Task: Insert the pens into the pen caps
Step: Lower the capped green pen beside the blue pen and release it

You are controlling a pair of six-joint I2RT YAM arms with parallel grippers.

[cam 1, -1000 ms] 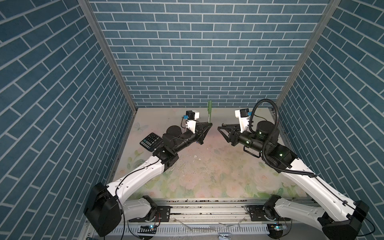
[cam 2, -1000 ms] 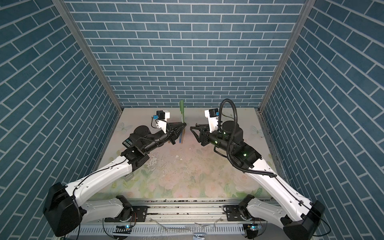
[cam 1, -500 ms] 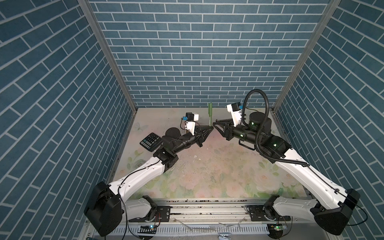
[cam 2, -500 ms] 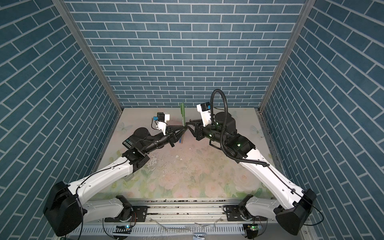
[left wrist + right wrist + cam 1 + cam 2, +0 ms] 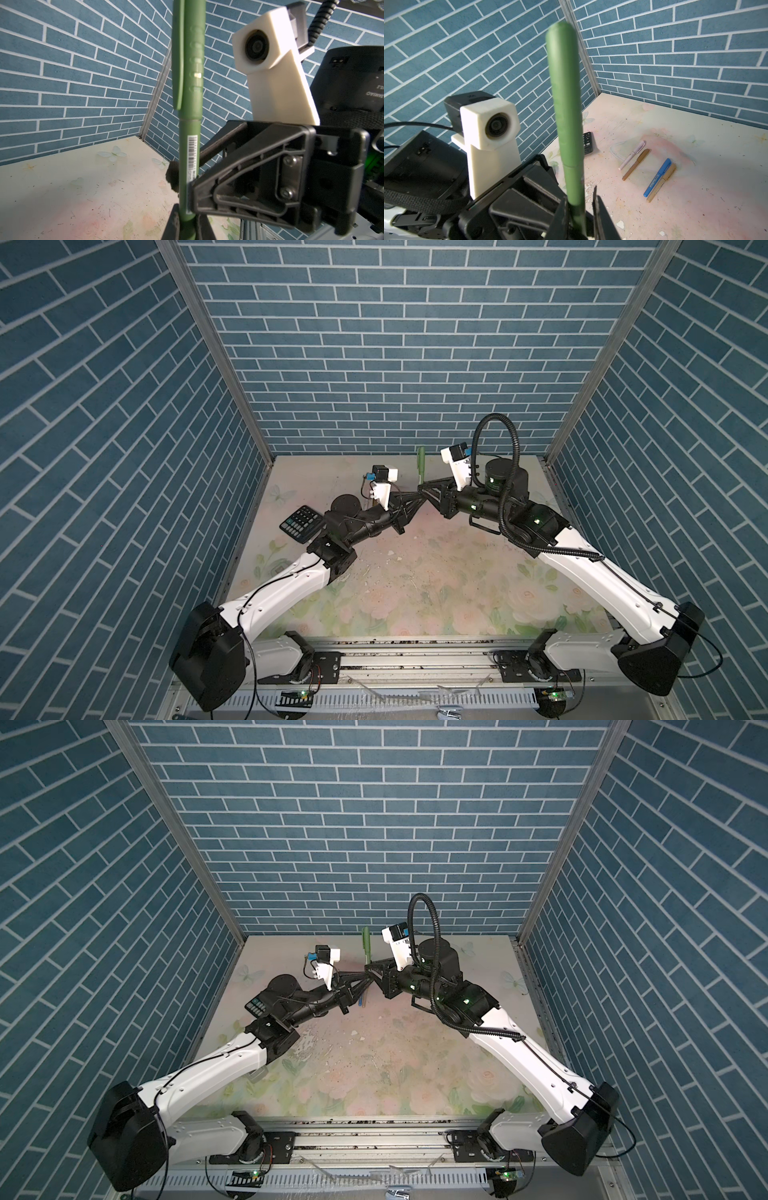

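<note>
The right gripper (image 5: 579, 204) has moved in, its narrowing jaws straddling the green pen (image 5: 566, 108) that the left gripper (image 5: 187, 220) clamps; off-centre closing could skew it.

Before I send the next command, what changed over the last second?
The right gripper swung in toward the middle, and its jaws narrowed around the green pen, close to the left gripper; a gap remains on one side. The left gripper stayed shut on the upright pen; the calculator didn't move.

Left tool (image 5: 415, 497) and right tool (image 5: 423, 488) tip-to-tip
</note>
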